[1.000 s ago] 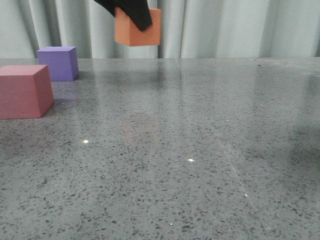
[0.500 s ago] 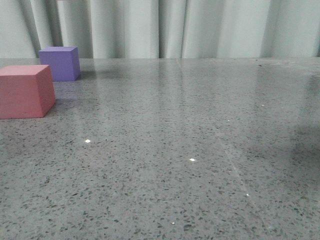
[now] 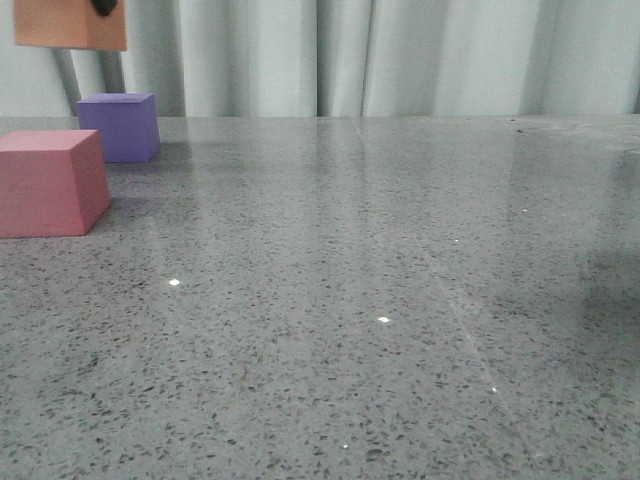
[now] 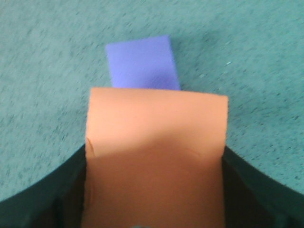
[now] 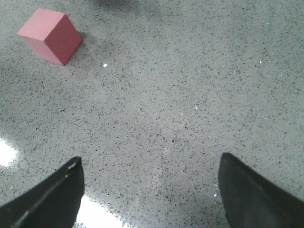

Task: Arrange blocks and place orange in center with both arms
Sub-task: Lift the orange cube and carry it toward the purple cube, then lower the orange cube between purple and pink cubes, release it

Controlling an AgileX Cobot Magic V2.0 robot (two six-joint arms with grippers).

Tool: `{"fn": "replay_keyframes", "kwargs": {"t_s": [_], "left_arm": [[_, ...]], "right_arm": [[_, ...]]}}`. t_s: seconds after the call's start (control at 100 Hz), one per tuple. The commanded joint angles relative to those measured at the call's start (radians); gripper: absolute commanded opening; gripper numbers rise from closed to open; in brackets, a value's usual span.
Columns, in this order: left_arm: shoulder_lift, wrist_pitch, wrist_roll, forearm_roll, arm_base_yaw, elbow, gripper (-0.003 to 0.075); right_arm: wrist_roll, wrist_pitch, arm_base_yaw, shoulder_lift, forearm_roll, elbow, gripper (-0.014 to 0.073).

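1. The left gripper [image 4: 154, 209] is clamped on the orange cube [image 4: 156, 152], holding it in the air above the purple cube [image 4: 142, 61].
2. The right gripper [image 5: 151, 190] hangs with its fingers spread wide, holding nothing, well apart from the pink-red cube [image 5: 50, 35] on the table [image 3: 380, 300].

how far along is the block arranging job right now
Well along. Done: the outer two blocks are in place; the pink-red cube and purple cube rest on the table's left side. In hand: the left pincer holds the orange cube aloft above them. Left: placing orange in the center. The right pincer hangs open, empty.
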Motion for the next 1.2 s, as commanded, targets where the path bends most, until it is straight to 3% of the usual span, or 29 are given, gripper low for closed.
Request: {"fn": "replay_keyframes", "kwargs": {"t_s": [0.0,0.18,0.7,1.19], "left_arm": [[-0.087,-0.083,-0.069,0.035,-0.001,0.047,0.0169],[-0.108,-0.187,-0.194,0.072,-0.001,0.187,0.0169],[-0.107,-0.402,-0.257,0.037,-0.001,0.350,0.0169],[-0.025,-0.406,-0.266,0.017,-0.001,0.364,0.0169]], "right_arm": [[-0.010,-0.066,-0.004,-0.010,0.018,-0.025,0.0581],[-0.010,-0.066,-0.004,-0.010,0.018,-0.025,0.0581],[-0.010,-0.067,-0.004,-0.010,0.018,-0.025,0.0581],[-0.010,-0.067,-0.004,-0.010,0.019,-0.025,0.0581]]}}
